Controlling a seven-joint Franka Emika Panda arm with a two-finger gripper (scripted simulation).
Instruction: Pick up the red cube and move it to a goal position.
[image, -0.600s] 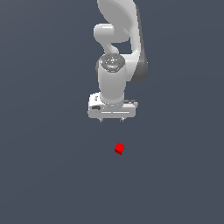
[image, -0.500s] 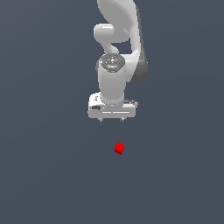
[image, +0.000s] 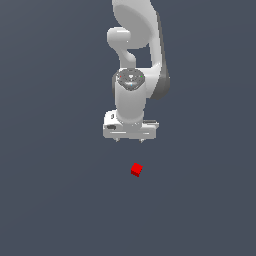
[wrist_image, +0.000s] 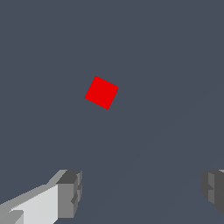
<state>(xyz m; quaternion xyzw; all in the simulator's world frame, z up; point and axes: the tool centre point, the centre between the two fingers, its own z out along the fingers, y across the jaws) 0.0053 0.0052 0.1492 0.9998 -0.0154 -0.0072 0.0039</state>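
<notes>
The red cube (image: 136, 170) is a tiny bright red block lying on the dark grey floor, turned at an angle. It also shows in the wrist view (wrist_image: 101, 92), alone on the floor. My white gripper (image: 129, 141) hangs pointing down, above and behind the cube in the exterior view, apart from it. Its jaws stand wide open and hold nothing. In the wrist view the two grey fingertips (wrist_image: 70, 194) sit far apart, and the cube lies ahead of them, outside the gap.
The white arm (image: 137, 65) rises behind the gripper in the exterior view. The plain dark grey floor (image: 55, 200) spreads on all sides.
</notes>
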